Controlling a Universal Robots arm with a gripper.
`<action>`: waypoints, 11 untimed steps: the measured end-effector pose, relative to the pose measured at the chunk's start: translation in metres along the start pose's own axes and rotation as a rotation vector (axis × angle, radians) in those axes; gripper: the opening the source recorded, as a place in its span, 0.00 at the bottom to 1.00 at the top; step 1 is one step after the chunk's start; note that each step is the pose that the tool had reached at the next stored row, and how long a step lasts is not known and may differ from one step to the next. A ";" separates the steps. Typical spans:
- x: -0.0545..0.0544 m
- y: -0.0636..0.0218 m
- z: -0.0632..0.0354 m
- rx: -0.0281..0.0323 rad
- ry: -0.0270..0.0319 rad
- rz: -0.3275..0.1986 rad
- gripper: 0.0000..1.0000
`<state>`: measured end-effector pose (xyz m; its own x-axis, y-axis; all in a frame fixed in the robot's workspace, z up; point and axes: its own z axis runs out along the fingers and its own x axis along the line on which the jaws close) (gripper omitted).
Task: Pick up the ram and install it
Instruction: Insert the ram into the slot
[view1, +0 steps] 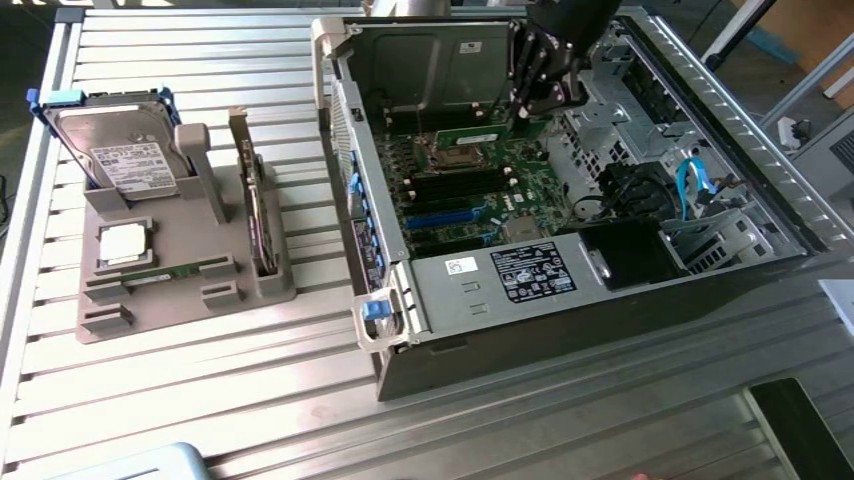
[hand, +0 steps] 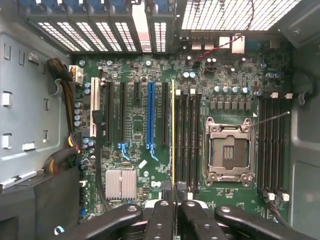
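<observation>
Black fingers (hand: 161, 215) pinch the ram (hand: 173, 130) edge-on beside the memory slots (hand: 186, 142).

The ribbed silver metal table (view1: 200, 400) is gleaming, brushed and reflective. The grey moulded plastic holder (view1: 220, 292) is looking matt and smooth. The silver boxy metal hard drive (view1: 100, 135) is shining softly, and its white paper label (view1: 134, 165) is looking flat and dull. The open grey sheet-metal computer case (hand: 30, 125) is showing a dull, smooth finish. The green lacquered motherboard (hand: 135, 130) is glinting slightly. The smooth, glossy black gripper (hand: 174, 197) is catching highlights, closed on the thin green circuit-board ram (hand: 173, 135), whose edge is looking matt.
</observation>
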<state>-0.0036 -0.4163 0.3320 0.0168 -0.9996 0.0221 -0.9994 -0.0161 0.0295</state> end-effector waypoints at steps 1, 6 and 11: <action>-0.001 -0.0001 0.0018 0.0000 0.0000 0.000 0.12; -0.003 -0.0006 0.0114 0.0000 -0.0001 0.000 0.12; -0.005 -0.0014 0.0219 0.0000 0.0000 0.000 0.12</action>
<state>-0.0030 -0.4121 0.3101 0.0168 -0.9996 0.0221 -0.9994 -0.0161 0.0295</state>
